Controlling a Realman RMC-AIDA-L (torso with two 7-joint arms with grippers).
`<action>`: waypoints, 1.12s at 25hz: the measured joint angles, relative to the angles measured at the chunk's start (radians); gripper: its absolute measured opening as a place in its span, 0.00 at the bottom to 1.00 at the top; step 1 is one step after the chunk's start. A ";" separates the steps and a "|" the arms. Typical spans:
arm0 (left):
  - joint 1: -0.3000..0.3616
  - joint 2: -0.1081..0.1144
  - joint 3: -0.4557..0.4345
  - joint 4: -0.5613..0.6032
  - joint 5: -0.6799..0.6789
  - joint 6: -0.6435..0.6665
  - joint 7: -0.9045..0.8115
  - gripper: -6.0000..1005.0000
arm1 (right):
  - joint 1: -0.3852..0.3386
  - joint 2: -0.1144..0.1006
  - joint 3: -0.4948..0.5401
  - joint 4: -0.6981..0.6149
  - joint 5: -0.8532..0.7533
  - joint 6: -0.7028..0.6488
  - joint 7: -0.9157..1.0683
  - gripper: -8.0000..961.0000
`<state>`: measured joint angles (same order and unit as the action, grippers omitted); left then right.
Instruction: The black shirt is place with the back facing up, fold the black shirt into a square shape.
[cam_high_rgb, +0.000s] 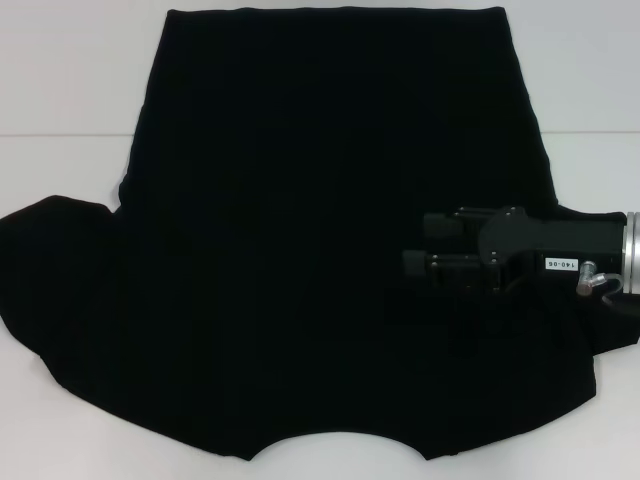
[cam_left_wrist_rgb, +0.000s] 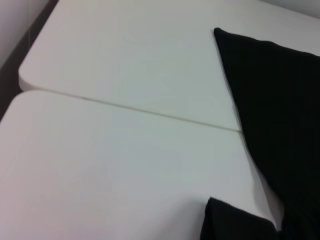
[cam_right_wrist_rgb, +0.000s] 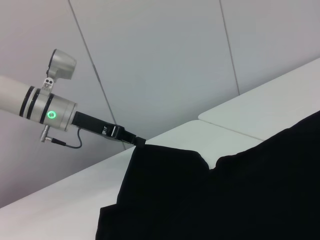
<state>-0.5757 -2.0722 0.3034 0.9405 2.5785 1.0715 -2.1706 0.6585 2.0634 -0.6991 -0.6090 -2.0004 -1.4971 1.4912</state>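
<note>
Black shirt spread flat on white table, under and around right gripper, whose jaws are open. Probably soft, light, floppy; best pinched at an edge or sleeve. Left gripper at the sleeve beyond, holding it.

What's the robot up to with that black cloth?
It is folding a black shirt spread flat on a white table. The right gripper reaches in over the shirt's right side. In the right wrist view the left gripper sits at the edge of the left sleeve, apparently lifting it. No fold is finished yet.
</note>
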 joint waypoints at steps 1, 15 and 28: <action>-0.003 0.002 0.001 -0.002 0.001 -0.003 0.000 0.03 | 0.000 0.000 0.000 0.000 0.000 0.000 0.000 0.81; -0.014 0.010 0.001 -0.001 0.004 -0.021 0.000 0.03 | -0.001 0.000 0.000 0.006 0.002 -0.002 0.001 0.81; -0.022 0.012 0.000 0.000 0.005 -0.024 0.003 0.03 | 0.001 0.000 0.000 0.006 0.002 -0.003 0.001 0.81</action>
<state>-0.5975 -2.0603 0.3037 0.9404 2.5836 1.0475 -2.1676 0.6596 2.0631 -0.6995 -0.6028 -1.9987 -1.5003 1.4926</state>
